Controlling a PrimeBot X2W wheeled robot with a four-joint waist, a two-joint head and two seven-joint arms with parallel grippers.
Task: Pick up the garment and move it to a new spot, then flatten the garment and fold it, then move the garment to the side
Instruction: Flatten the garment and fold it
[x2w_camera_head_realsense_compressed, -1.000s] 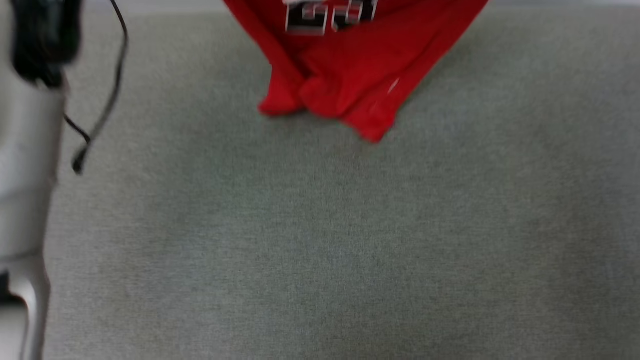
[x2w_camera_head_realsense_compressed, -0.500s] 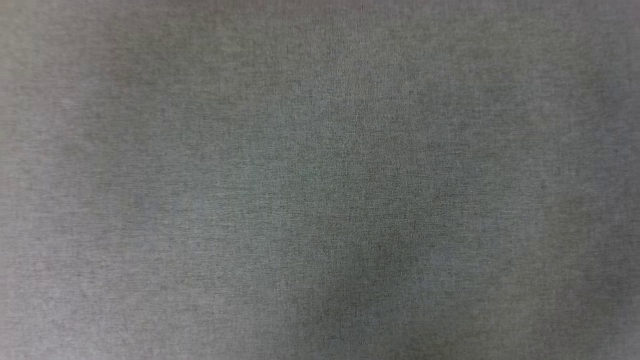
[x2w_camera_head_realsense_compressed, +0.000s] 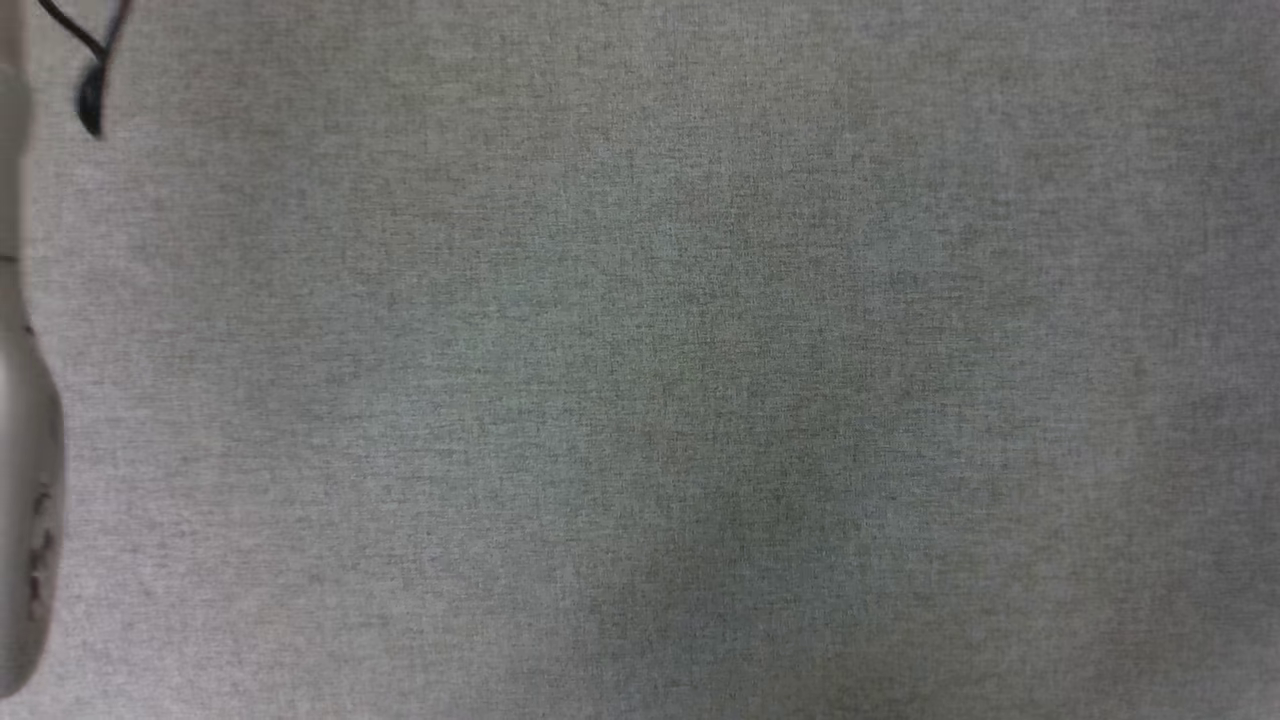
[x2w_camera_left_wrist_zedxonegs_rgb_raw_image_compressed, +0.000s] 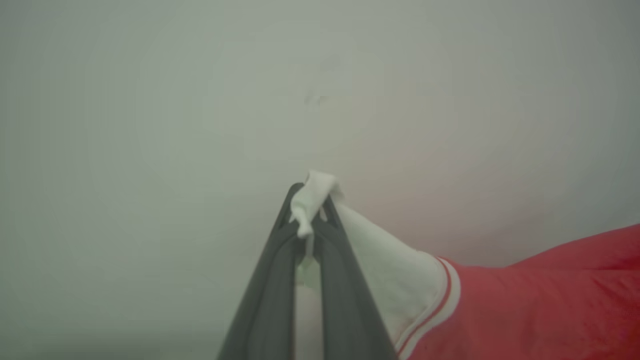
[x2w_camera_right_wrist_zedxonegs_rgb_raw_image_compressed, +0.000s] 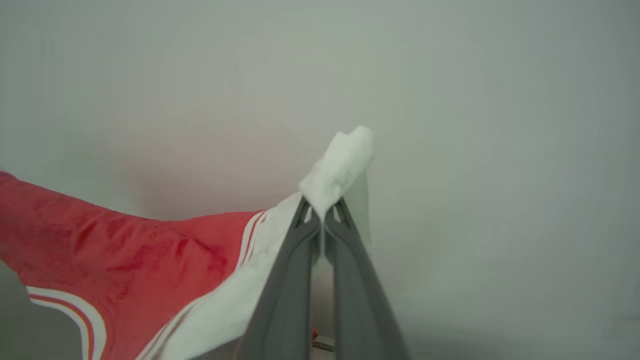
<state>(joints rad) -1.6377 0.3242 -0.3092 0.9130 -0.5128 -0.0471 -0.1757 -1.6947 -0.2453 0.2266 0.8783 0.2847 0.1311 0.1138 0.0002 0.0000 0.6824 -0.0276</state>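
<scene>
The soft bright red sports garment (x2w_camera_left_wrist_zedxonegs_rgb_raw_image_compressed: 525, 300) with white panel and striped trim stretches between my 2 grippers: my left gripper (x2w_camera_left_wrist_zedxonegs_rgb_raw_image_compressed: 308, 212) is clamped on 1 white corner, my right gripper (x2w_camera_right_wrist_zedxonegs_rgb_raw_image_compressed: 324, 212) on another. My pale forearm (x2w_camera_head_realsense_compressed: 25, 450) borders the grey woven surface (x2w_camera_head_realsense_compressed: 700, 350).

Head view: even diffuse light, fairly bright, faint darker patch low centre on the grey surface (x2w_camera_head_realsense_compressed: 700, 300), pale forearm (x2w_camera_head_realsense_compressed: 25, 450) at left edge blurred | Wrist views: hazy, low contrast, background out of focus, pink cast near the garment (x2w_camera_left_wrist_zedxonegs_rgb_raw_image_compressed: 550, 300).
</scene>
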